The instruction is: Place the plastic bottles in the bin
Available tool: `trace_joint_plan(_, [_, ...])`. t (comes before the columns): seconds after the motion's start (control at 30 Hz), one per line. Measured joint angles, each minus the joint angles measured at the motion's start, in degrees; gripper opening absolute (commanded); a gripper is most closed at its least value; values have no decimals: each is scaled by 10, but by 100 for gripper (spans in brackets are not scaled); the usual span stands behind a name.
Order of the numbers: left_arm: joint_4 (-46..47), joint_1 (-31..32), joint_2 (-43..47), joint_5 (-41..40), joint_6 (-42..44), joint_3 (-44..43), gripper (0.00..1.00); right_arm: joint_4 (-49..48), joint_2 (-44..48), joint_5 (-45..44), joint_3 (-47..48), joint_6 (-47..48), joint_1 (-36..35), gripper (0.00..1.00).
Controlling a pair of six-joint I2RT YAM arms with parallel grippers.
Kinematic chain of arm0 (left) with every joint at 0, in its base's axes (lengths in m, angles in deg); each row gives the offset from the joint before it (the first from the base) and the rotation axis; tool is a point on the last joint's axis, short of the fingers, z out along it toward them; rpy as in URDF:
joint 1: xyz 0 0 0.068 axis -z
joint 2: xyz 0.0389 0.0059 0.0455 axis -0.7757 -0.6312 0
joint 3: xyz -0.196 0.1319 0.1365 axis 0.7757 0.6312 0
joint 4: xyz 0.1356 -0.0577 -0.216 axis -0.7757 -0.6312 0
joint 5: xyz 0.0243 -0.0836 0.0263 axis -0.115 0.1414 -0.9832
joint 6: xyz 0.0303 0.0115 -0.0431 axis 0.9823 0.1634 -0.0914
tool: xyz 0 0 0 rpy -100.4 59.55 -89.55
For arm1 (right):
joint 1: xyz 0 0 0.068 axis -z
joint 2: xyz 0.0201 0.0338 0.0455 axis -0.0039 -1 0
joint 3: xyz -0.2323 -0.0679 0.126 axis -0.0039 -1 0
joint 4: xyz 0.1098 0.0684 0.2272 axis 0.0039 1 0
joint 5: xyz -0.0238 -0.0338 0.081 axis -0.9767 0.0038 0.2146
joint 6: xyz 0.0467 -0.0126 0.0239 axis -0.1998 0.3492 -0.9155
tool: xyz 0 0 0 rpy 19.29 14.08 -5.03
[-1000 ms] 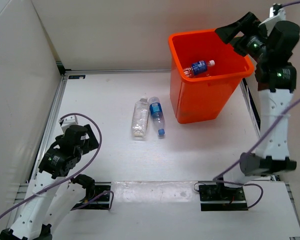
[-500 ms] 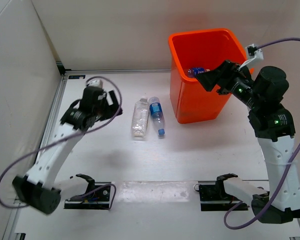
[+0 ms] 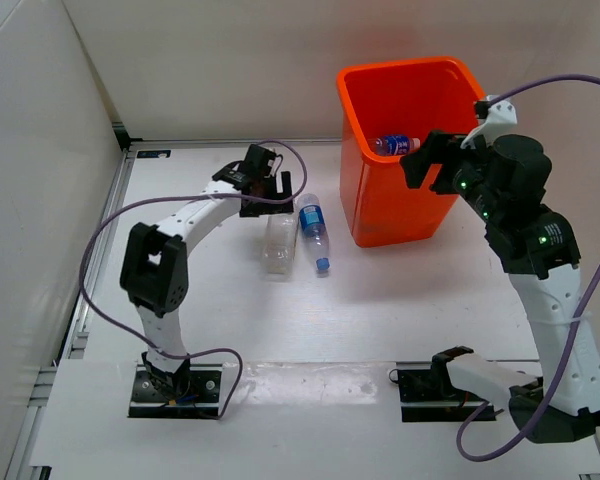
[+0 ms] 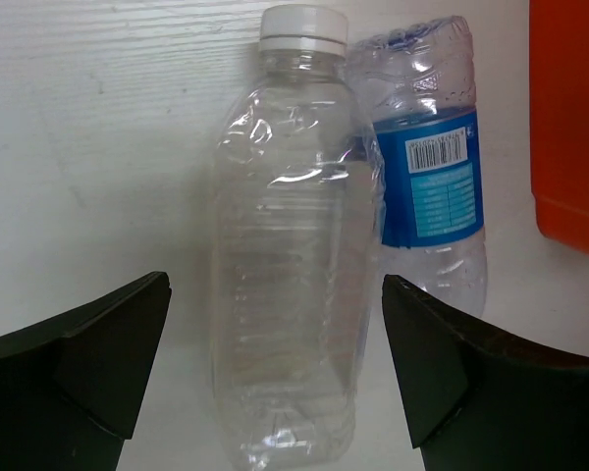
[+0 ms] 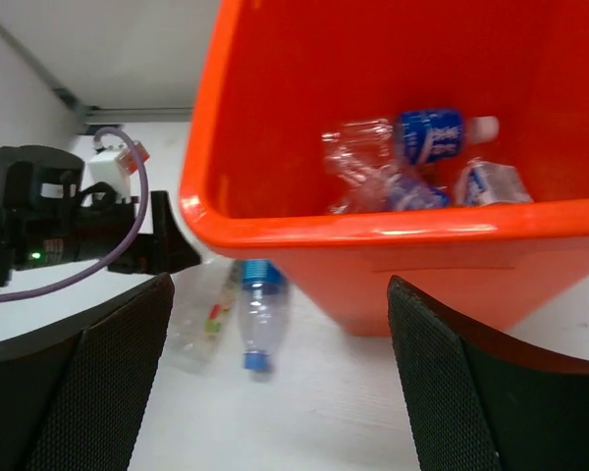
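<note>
Left jaws spread wide at the far end of a clear bottle (image 4: 285,255) lying on the desk (image 3: 380,300), touching a blue-labelled bottle (image 4: 427,172) on its right. Right jaws spread, empty, in front of the orange bin (image 3: 395,215); more bottles (image 5: 427,137) lie inside.

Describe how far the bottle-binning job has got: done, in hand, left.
Done: several bottles lie in the orange bin. In hand: the open left end effector faces the unlabelled bottle, not yet gripping. Left: that bottle and the blue-labelled bottle beside it, both on the table. The right end effector is open and empty.
</note>
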Motion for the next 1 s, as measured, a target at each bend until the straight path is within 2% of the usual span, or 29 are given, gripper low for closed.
trace_joint_plan(0.17, [0, 15, -68, 0, 34, -38, 99, -8, -10, -111, -5, 93, -92, 90])
trace_joint_plan(0.4, [-25, 23, -143, 8, 59, -100, 99, -12, 13, -163, -37, 129, -64, 90])
trace_joint_plan(0.5, [-31, 23, -152, 9, 59, -105, 92, -13, 28, -182, -43, 147, -68, 90])
trace_joint_plan(0.53, [-32, 22, -152, 8, 59, -106, 84, -14, 32, -185, -47, 151, -68, 90])
trace_joint_plan(0.63, [-42, 18, -154, 10, 52, -112, 70, -15, 42, -201, -56, 161, -74, 90])
trace_joint_plan(0.87, [-78, -18, -169, -1, 47, -167, 62, -30, 31, -246, -70, 195, -120, 90])
trace_joint_plan(1.0, [-62, -52, -165, -26, 57, -249, 61, -39, 28, -285, -79, 188, -123, 90])
